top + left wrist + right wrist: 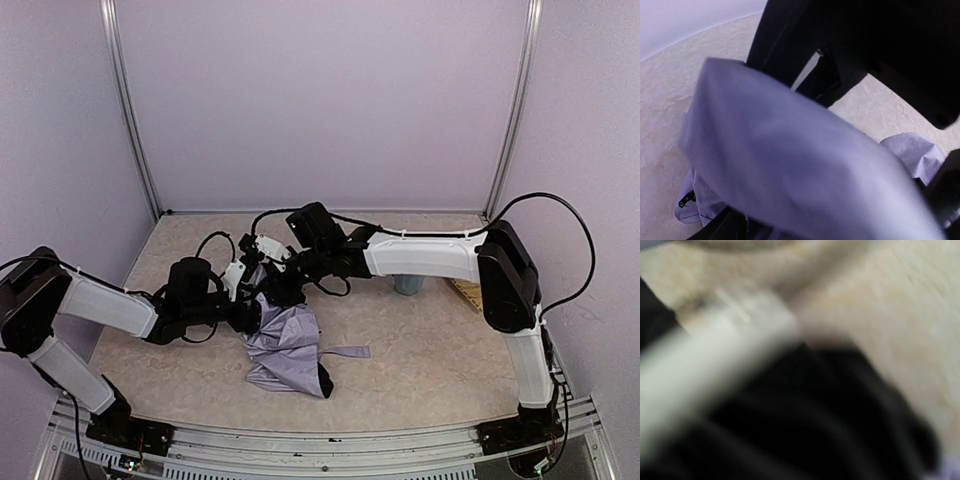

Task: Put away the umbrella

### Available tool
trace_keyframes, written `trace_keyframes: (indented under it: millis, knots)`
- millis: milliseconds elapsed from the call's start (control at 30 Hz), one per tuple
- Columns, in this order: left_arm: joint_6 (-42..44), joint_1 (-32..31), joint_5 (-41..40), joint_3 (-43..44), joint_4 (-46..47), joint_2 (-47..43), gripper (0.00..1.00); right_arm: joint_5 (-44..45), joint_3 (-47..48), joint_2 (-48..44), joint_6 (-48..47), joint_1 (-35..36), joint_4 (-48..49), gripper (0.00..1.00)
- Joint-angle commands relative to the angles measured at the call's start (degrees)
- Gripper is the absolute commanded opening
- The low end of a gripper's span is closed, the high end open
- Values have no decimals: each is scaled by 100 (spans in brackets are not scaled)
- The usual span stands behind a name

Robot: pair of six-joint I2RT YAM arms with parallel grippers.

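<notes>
The umbrella (pixel 287 343) lies crumpled on the table in the top view, pale lavender, with its strap tab (pixel 346 351) trailing right and a black end (pixel 324 382) at the near side. My left gripper (pixel 252 314) is at its upper left edge. In the left wrist view the umbrella's fabric (pixel 790 160) bulges across the gap between my fingers (pixel 715 227) and hides the pads. My right gripper (pixel 276 288) reaches down at the umbrella's far end, right by the left gripper. The right wrist view is blurred to black and white shapes.
A light blue mug (pixel 407 285) stands behind the right forearm. A yellowish flat thing (pixel 467 293) lies at the table's right edge. Pale walls with metal posts close in the table on three sides. The right arm's black body (pixel 880 45) looms close above the left gripper.
</notes>
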Motion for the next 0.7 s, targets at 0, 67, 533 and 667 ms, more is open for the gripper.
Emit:
trace_keyframes:
  millis: [0, 67, 533, 667]
  knots:
    - [257, -5, -118, 428, -456, -658, 77, 226, -824, -845, 219, -134, -242, 63]
    - [73, 8, -288, 501, -512, -819, 78, -23, -1288, -1423, 445, -313, -40, 68]
    - [-1730, 25, -2117, 368, -2392, -1999, 76, -618, -2595, -1750, 406, -1197, -451, 71]
    - [-2097, 33, -1971, 30, -2452, -2112, 76, -1120, -2871, -1662, 131, -1070, 85, 74]
